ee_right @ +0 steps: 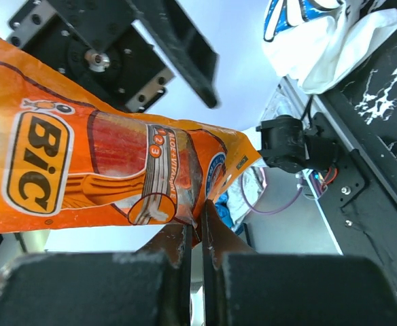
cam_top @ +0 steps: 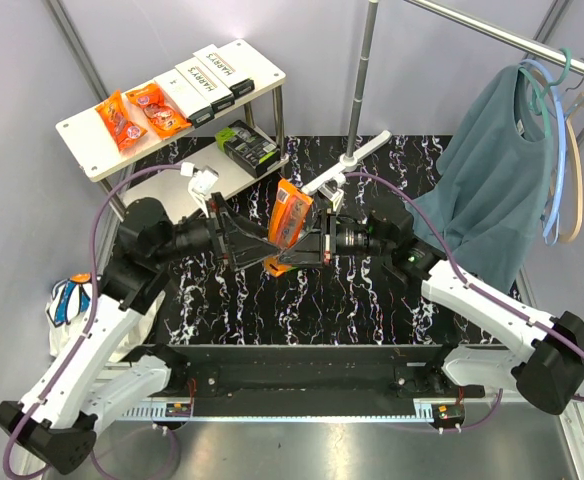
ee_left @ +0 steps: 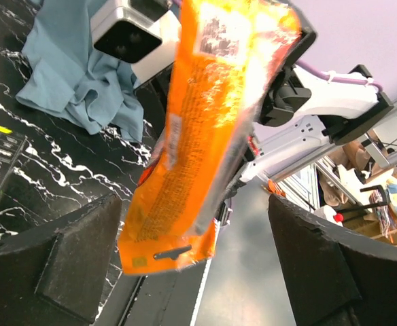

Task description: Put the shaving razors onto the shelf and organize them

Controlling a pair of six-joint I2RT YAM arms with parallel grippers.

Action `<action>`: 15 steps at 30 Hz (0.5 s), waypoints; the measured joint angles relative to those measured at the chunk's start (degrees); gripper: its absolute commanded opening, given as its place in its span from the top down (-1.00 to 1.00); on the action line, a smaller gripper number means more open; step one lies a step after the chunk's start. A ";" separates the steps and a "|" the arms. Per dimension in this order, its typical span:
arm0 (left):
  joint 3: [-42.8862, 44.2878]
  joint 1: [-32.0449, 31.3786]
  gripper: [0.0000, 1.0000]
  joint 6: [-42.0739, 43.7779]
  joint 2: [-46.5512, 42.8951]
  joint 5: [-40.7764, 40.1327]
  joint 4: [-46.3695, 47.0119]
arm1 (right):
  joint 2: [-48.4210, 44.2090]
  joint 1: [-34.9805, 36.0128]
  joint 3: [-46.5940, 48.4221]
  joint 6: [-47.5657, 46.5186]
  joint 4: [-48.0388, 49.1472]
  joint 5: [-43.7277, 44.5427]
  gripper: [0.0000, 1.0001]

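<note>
Jutting from right hand [ee_right: 202,224], orange packet [ee_left: 212,136] within spread left hand [ee_left: 193,252]

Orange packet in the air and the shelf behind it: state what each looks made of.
The orange crinkly printed packet looks like thin glossy plastic film: it wrinkles, shines, and pinches flat in the shut right end effector. The white two-level shelf looks like matte laminated board, whether wood or plastic is unclear, on thin silvery legs, likely metal.
</note>
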 measured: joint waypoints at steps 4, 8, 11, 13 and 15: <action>-0.57 -2.89 -0.56 0.04 1.18 -3.52 0.68 | 0.02 -0.02 0.00 1.25 0.85 -0.46 1.00; -0.57 -4.59 -0.25 0.24 3.15 -5.75 2.16 | 0.02 -0.02 0.00 1.75 0.85 -0.61 1.00; -0.52 -5.20 0.47 0.20 4.11 -6.36 2.82 | 0.02 -0.02 0.00 1.84 0.72 -0.61 1.00; -0.26 -5.42 0.75 0.59 4.63 -6.49 3.06 | 0.02 -0.13 0.00 1.97 0.39 -0.68 1.00; -0.13 -5.44 1.00 0.83 4.66 -6.60 3.52 | 0.04 -0.42 0.00 2.05 0.04 -0.59 1.00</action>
